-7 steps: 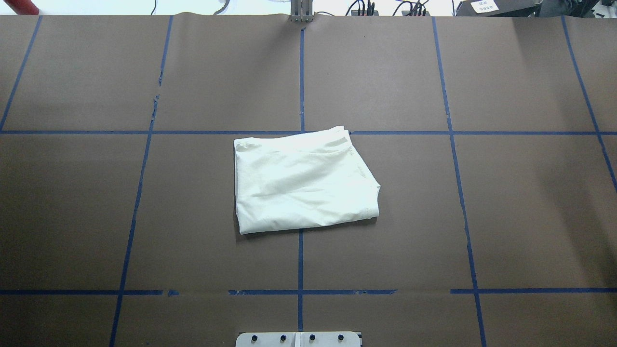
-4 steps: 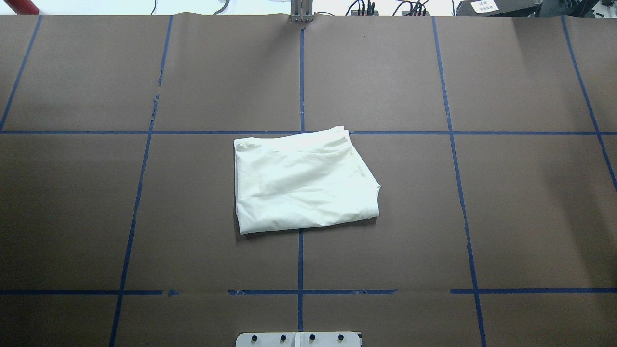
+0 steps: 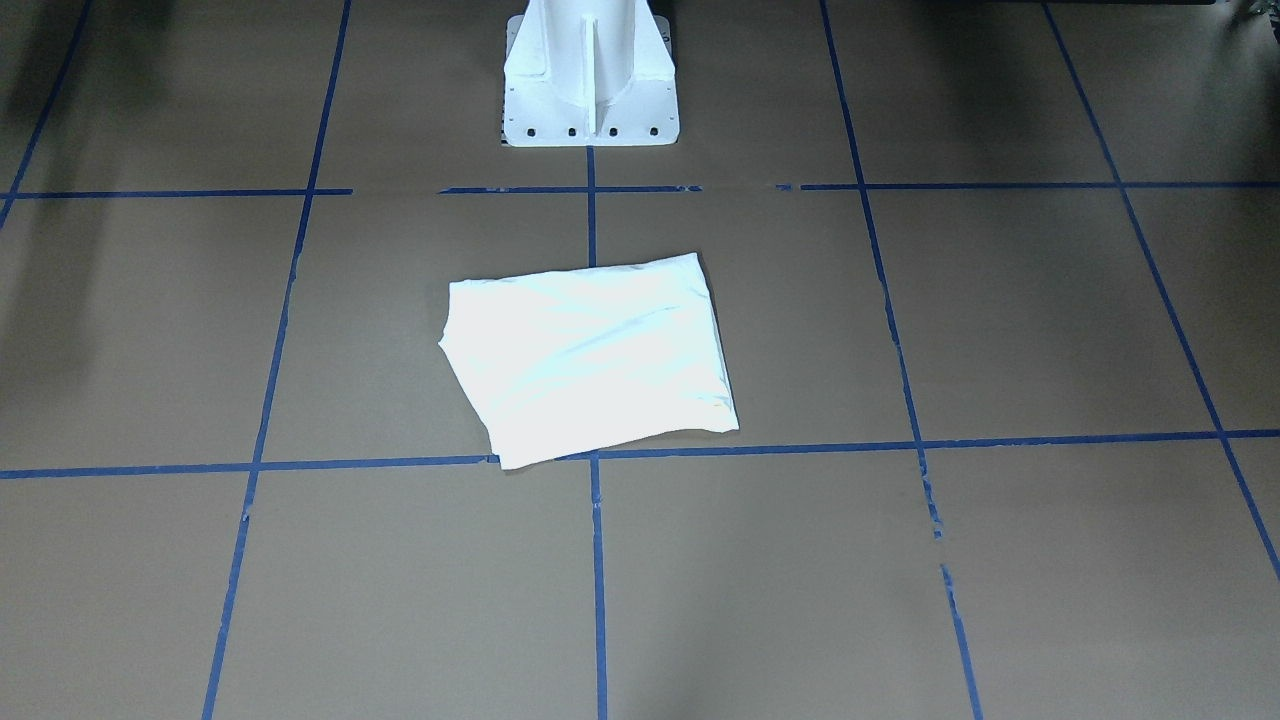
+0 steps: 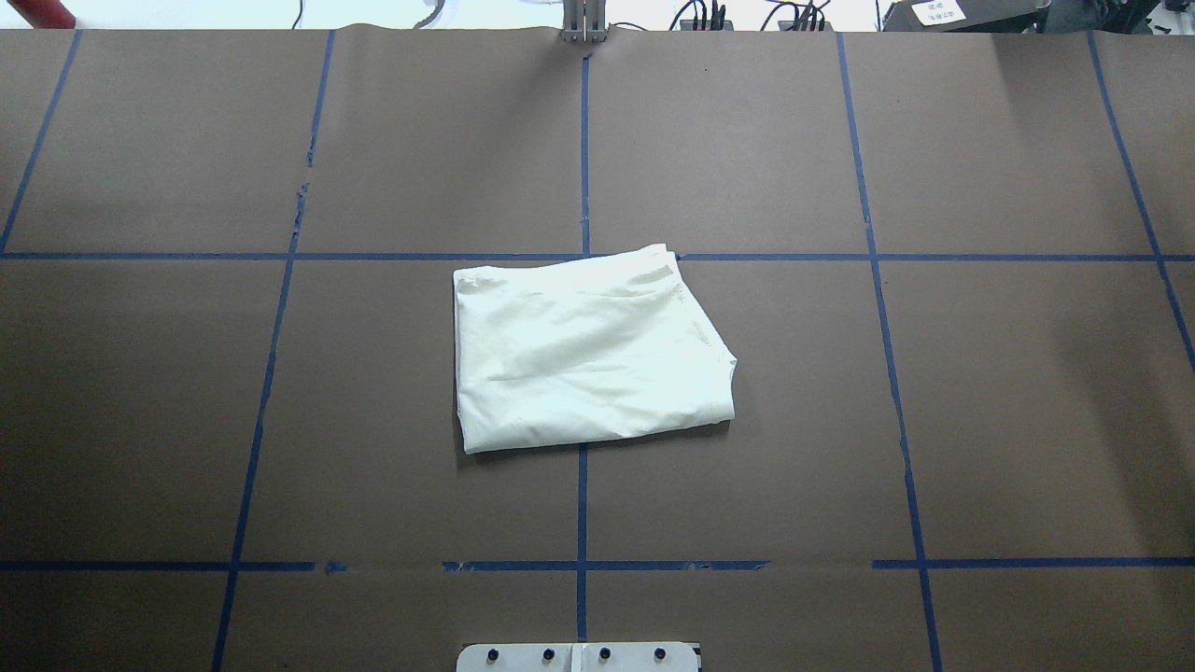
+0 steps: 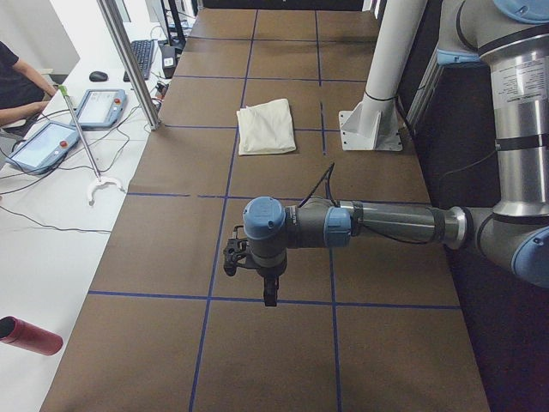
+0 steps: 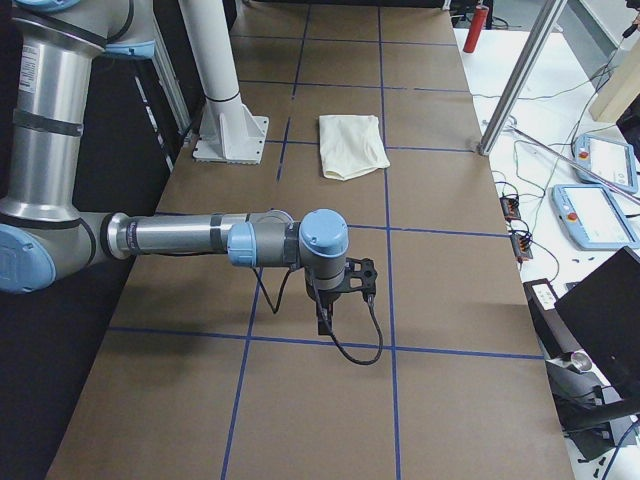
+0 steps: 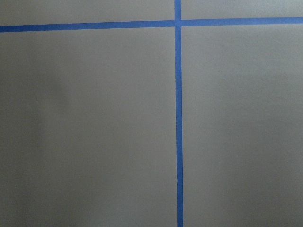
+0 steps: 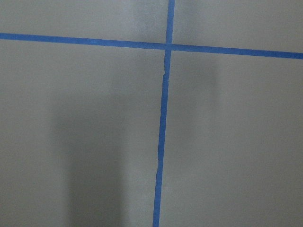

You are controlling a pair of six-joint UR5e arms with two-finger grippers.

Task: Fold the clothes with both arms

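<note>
The clothes lie as one cream-white folded rectangle near the table's middle, plain side up, no print showing; they also show in the front view and both side views. Neither arm is near them. My left gripper hangs over bare table far toward my left end; I cannot tell whether it is open or shut. My right gripper hangs likewise toward my right end, and its state cannot be told either. Both wrist views show only brown table and blue tape.
The white pedestal base stands just behind the clothes. Blue tape lines grid the brown table. Beside the table are a metal post, teach pendants, a red bottle and a seated person.
</note>
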